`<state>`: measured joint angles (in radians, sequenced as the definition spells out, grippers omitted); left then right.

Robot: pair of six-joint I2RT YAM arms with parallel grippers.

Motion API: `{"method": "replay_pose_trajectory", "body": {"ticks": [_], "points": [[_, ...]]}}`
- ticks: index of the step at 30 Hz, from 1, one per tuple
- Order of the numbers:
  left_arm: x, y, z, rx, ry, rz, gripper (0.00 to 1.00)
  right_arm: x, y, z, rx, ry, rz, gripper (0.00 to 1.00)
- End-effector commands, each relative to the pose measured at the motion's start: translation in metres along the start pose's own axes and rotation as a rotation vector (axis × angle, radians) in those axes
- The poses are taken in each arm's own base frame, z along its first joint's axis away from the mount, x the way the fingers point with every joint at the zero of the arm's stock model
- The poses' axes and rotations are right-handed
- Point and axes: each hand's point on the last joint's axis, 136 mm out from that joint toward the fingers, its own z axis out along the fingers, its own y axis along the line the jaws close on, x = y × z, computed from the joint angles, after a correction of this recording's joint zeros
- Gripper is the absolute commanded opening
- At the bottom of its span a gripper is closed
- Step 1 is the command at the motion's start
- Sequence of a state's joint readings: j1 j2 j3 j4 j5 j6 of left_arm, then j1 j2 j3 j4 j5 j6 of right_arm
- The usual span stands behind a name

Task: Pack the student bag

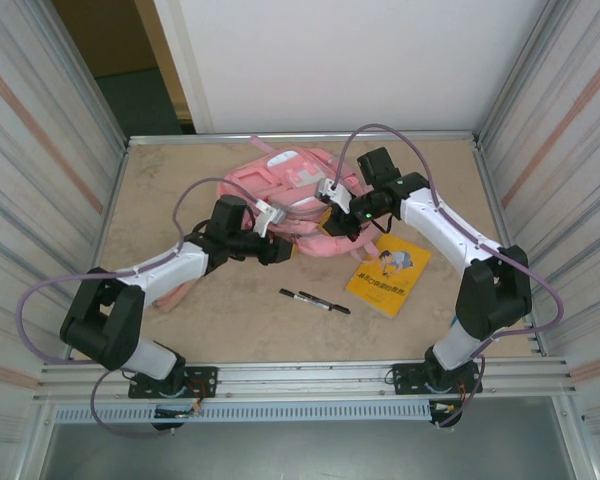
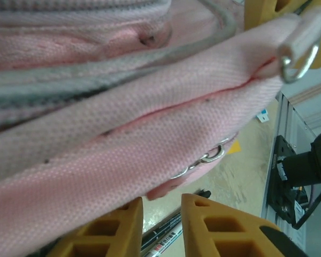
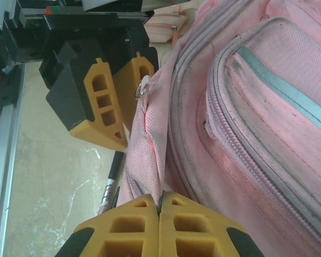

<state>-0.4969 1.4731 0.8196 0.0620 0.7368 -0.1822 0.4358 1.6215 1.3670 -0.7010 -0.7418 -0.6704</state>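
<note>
Two black pens (image 1: 315, 300) lay mid-worktop and a yellow book (image 1: 388, 268) lay toward the right edge, its cover print too small to read. The beige worktop (image 1: 230, 330) was flanked by striped, curtain-like walls (image 1: 40, 150). The student bag (image 1: 290, 180) sat at the middle of the far edge, with the right gripper (image 3: 160, 211) clamped on its fabric and the left gripper (image 2: 161, 203) narrowly parted at its edge — whether it was gripping, I couldn't tell.

Table (image 1: 242, 335) with student bag (image 1: 295, 178), book (image 1: 388, 273), pens (image 1: 315, 300)
</note>
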Motion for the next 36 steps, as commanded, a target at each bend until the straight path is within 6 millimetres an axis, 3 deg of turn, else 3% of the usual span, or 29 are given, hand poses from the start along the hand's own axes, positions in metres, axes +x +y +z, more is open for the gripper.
{"method": "replay_pose_trajectory", "body": {"ticks": [1, 6, 13, 19, 28, 36], "points": [[-0.02, -0.008, -0.004, 0.021, -0.05, 0.061, 0.33, -0.029, 0.014, -0.013, -0.07, -0.101, -0.036, 0.0], [-0.022, -0.004, -0.015, -0.032, -0.058, 0.074, 0.36, -0.027, 0.014, -0.014, -0.08, -0.094, -0.022, 0.0], [-0.026, 0.008, -0.033, -0.158, -0.113, 0.103, 0.33, -0.028, 0.017, -0.017, -0.092, -0.096, -0.019, 0.0], [-0.024, 0.008, -0.025, -0.12, -0.089, 0.091, 0.34, -0.031, 0.02, -0.015, -0.116, -0.109, -0.017, 0.0], [-0.022, 0.008, -0.023, -0.116, -0.093, 0.103, 0.44, -0.032, 0.022, -0.015, -0.134, -0.124, -0.012, 0.0], [-0.024, 0.011, -0.038, -0.222, -0.158, 0.155, 0.49, -0.032, 0.019, -0.012, -0.136, -0.118, -0.017, 0.0]]}}
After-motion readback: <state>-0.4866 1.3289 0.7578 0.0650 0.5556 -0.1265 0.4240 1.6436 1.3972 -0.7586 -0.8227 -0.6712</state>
